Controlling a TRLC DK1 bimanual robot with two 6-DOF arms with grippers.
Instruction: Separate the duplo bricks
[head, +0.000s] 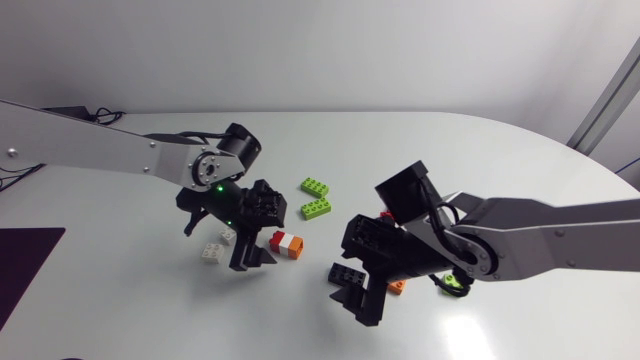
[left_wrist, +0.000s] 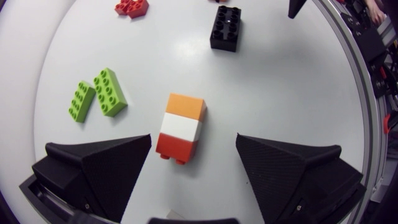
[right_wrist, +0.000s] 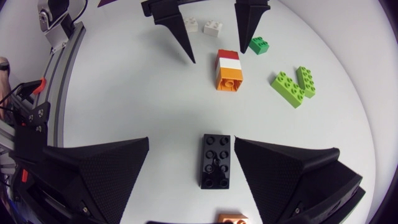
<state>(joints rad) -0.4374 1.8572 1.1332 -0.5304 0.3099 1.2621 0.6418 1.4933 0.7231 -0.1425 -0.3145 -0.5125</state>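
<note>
The white table (head: 520, 160) carries everything, and both arms hang over its middle. The left arm (head: 100, 150) comes in from its side. The right arm (head: 560, 235) comes in from the other side. The left gripper (left_wrist: 193, 143) points down at the table with its two wedge fingers spread wide, and it has hold of nothing. The right gripper (right_wrist: 192, 144) is likewise spread wide and holds nothing. The long black duplo brick (right_wrist: 216, 160) lies flat on the table in the gap between the right gripper's fingers, studs up, touching neither finger. The task's stack of three bricks (left_wrist: 181, 127), red, white and orange still joined, lies on its side on the table under the gap between the left gripper's fingers, clear of both. It sits between the two grippers, near the black brick. Two lime green bricks (head: 317, 197) lie just beside each other past the stack, apart from it. A red brick (left_wrist: 131, 6) lies well ahead of the left gripper. Two small white bricks (right_wrist: 202, 26) lie close together beyond the left gripper's fingers as the right wrist view shows them, and a small dark green brick (right_wrist: 259, 45) lies near them. An orange brick (right_wrist: 232, 218) lies under the right gripper.
</note>
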